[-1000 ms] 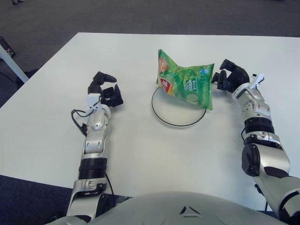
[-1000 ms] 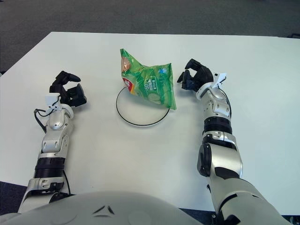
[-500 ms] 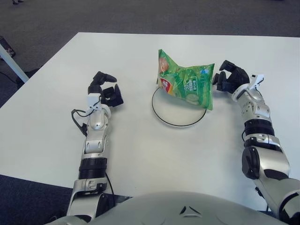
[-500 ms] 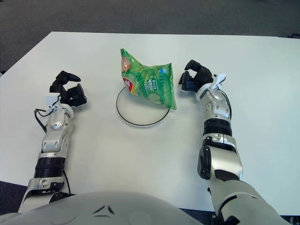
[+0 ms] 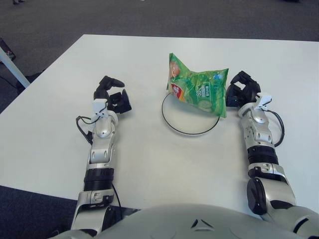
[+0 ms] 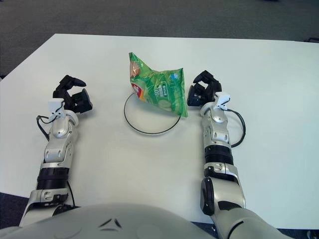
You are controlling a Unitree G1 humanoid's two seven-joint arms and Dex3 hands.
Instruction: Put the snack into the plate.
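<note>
Here a green snack bag (image 5: 198, 91) is seen standing up over the far part of a round white plate with a dark rim (image 5: 175, 126), with its right corner hanging past the rim. The bag is puffed with air, so it is judged to be light, soft and crinkly, and its shiny skin may be slippery. It may tip over with a small push. A good place to be held is thought to be the flat sealed edge on the right side, where the fingers can pinch it without crushing what is inside. The right hand (image 5: 241, 92) is seen just beside that right edge, with its fingers curled, but it cannot be told if the bag is touched or held. The left hand (image 5: 112, 95) is shown well apart from the plate, on its left side, with fingers bent loosely and nothing held in them. The white surface (image 5: 149, 164) is flat and smooth, so the bag may slide on it. Dark grey carpet (image 5: 149, 17) is seen behind the surface.
</note>
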